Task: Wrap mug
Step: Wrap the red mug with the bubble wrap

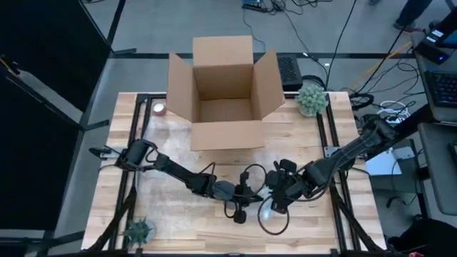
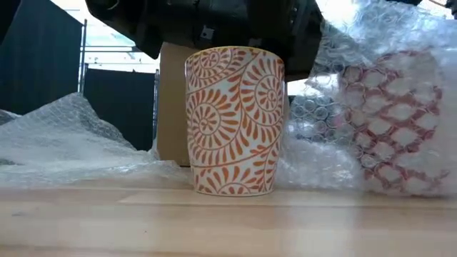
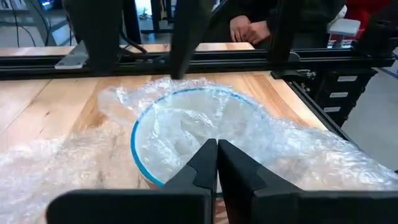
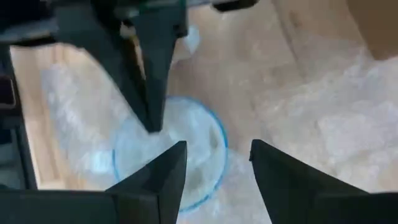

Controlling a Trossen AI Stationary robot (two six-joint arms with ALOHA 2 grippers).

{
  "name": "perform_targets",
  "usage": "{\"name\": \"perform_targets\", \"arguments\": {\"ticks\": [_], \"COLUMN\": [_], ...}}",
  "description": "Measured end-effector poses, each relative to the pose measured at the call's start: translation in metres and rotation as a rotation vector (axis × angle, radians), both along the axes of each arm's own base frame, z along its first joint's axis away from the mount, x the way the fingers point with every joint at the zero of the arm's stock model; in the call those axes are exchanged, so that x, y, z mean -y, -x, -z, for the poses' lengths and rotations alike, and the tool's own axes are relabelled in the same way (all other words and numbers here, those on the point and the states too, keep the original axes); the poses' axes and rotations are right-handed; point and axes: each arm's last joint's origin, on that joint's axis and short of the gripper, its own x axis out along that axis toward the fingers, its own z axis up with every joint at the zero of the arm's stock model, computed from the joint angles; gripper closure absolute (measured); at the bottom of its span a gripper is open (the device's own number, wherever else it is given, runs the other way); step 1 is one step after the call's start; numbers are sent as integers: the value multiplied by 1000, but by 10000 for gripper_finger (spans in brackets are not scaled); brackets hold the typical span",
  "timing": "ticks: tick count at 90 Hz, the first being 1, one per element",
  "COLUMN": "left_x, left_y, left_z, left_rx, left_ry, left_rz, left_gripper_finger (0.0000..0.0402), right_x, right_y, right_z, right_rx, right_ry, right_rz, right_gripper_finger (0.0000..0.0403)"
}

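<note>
Hovering both arms over the near middle of the wooden table [image 1: 178, 214] right now, around 6 o'clock from the open cardboard box [image 1: 223, 93] in the overhead view. My left gripper [image 3: 217, 163] has its fingers pinched together with basically no gap, sitting right at the blue rim of the mug [image 3: 186, 134], which has bubble wrap [image 3: 298, 149] stuffed inside and bunched all around it. Can't tell if I'm actually pinching any wrap or just closed on nothing. My right gripper [image 4: 217, 165] is spread wide, hanging directly above that same mug [image 4: 168, 155], with my left fingers poking into its view. From table level the mug [image 2: 234, 120] stands upright, white with orange swirls, and another patterned thing rolled in bubble wrap [image 2: 389, 121] sits at its 3 o'clock. A small green plant [image 1: 312, 98] sits at the box's 3 o'clock.
</note>
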Motion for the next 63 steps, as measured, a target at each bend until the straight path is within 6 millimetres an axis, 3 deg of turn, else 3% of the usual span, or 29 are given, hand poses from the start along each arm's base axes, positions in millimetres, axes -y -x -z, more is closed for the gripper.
{"name": "perform_targets", "arguments": {"ticks": [17,63], "left_x": [0,0], "left_y": [0,0], "left_z": [0,0], "left_rx": [0,5], "left_ry": [-1,0], "left_rz": [0,-6], "left_gripper_finger": [402,402], "right_x": [-1,-18], "right_y": [-11,-34], "right_z": [18,91], "right_rx": [-50,-331], "right_ry": [27,38], "right_rz": [19,-33], "right_gripper_finger": [236,236]}}
